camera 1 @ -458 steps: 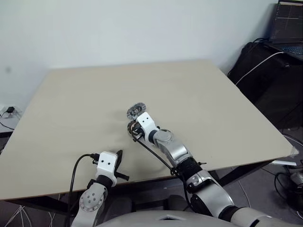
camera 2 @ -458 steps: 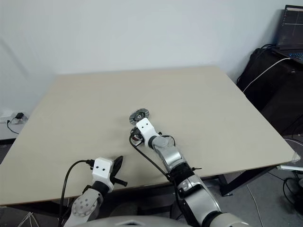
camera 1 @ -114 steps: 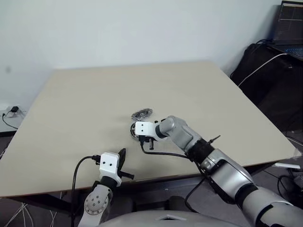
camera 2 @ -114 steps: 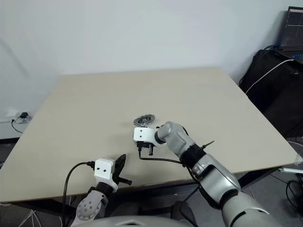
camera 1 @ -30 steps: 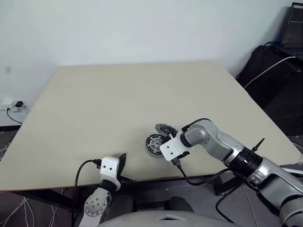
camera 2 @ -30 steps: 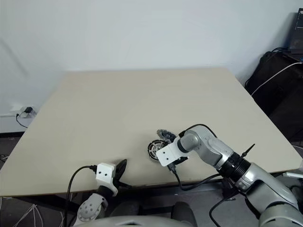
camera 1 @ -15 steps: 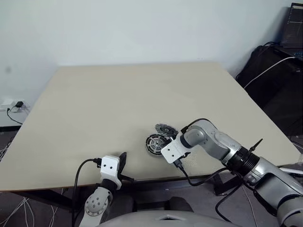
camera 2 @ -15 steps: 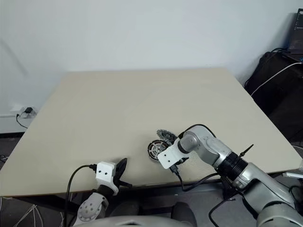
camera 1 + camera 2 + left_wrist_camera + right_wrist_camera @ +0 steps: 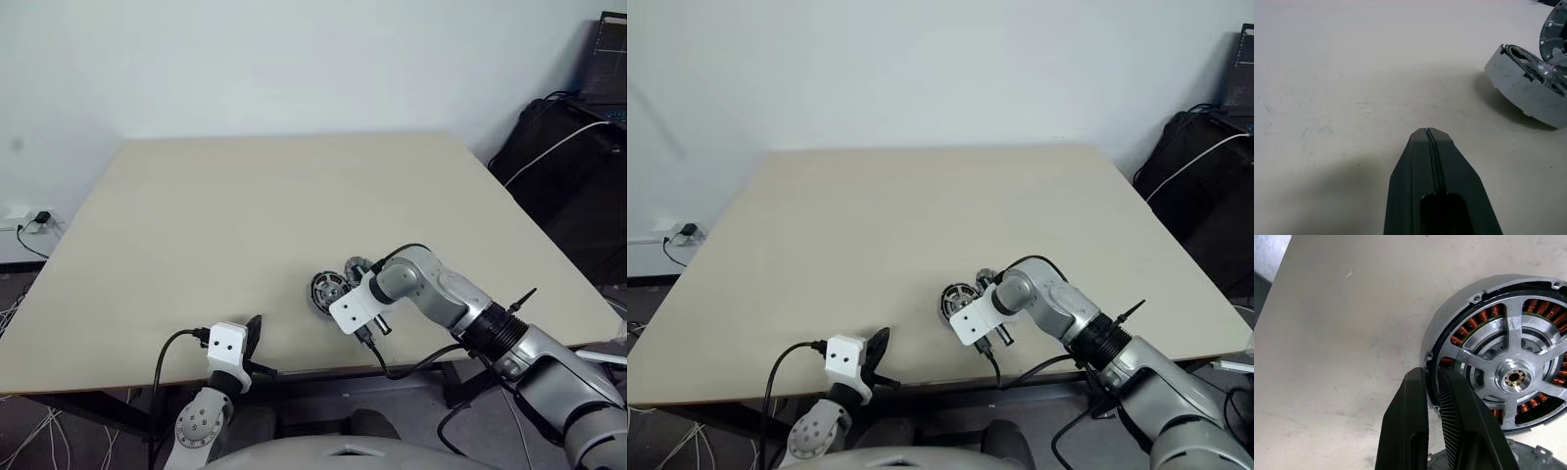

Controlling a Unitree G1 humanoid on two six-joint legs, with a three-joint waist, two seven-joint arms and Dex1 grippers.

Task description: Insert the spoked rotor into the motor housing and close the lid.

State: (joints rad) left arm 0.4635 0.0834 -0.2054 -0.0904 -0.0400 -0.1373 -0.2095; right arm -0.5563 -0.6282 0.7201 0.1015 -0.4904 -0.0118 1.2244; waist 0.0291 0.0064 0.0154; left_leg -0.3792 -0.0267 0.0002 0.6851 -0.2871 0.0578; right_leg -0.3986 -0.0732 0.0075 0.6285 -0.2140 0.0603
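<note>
Right hand (image 9: 1431, 374) is down at the housing (image 9: 326, 291), close to the front edge of the tabletop (image 9: 245, 196) and a little right of centre. In the right wrist view the two black fingers (image 9: 1409, 426) sit narrow, one outside the housing's grey wall and one just inside, with the rim pinched between them. That is a grip on the housing's edge. Inside that rim, copper windings show through the gaps between silver spokes that run out from a small central hub.

From the left wrist view the housing looks tipped, its open face angled up and away rather than lying flat. Whether the whole base has left the tabletop, I cannot tell.

Lid (image 9: 355, 266) is just behind the housing, right beside it and close to the right wrist. In the left wrist view it stands on edge above the housing's far side. Touching or only very near, I cannot tell.

Left hand (image 9: 253, 328) sits low at the front edge, well apart from the housing and off to its left. Its fingers are pressed together with nothing between them.
</note>
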